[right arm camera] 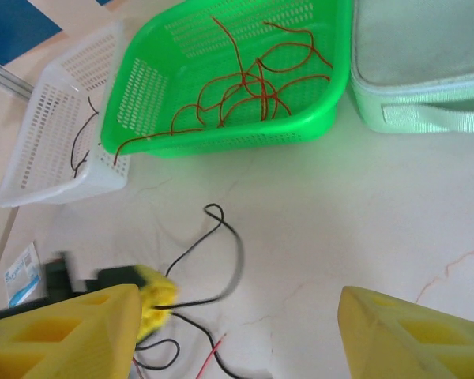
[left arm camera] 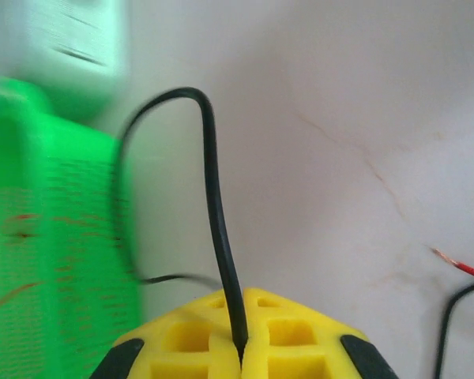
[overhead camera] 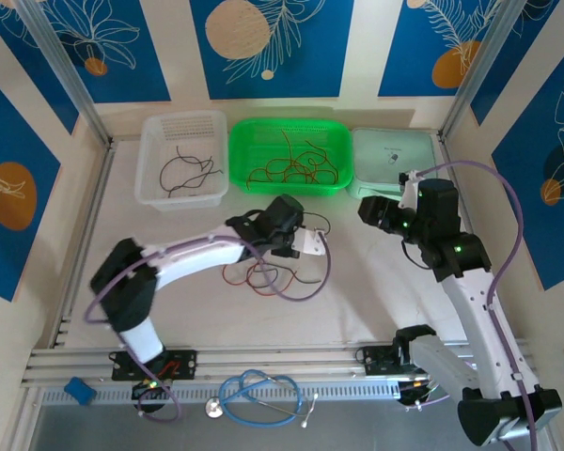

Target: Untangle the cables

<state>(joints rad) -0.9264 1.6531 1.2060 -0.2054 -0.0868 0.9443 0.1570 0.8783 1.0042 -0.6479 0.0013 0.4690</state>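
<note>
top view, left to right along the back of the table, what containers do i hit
white basket → green basket → pale green case

Left wrist view: green basket (left arm camera: pixel 55 260) and pale green case (left arm camera: pixel 71 47) blurring out at left. Black cable (left arm camera: pixel 212 189) vanishing into the seam of the left gripper (left arm camera: pixel 241 351), pads running off the bottom edge. Red cable (left arm camera: pixel 460 269) exiting at right.
Top view: left arm (overhead camera: pixel 193 258) covering part of the loose cables (overhead camera: pixel 256 277).
Right wrist view: right gripper (right arm camera: pixel 237 324) fingers getting clipped by the bottom edge.
</note>
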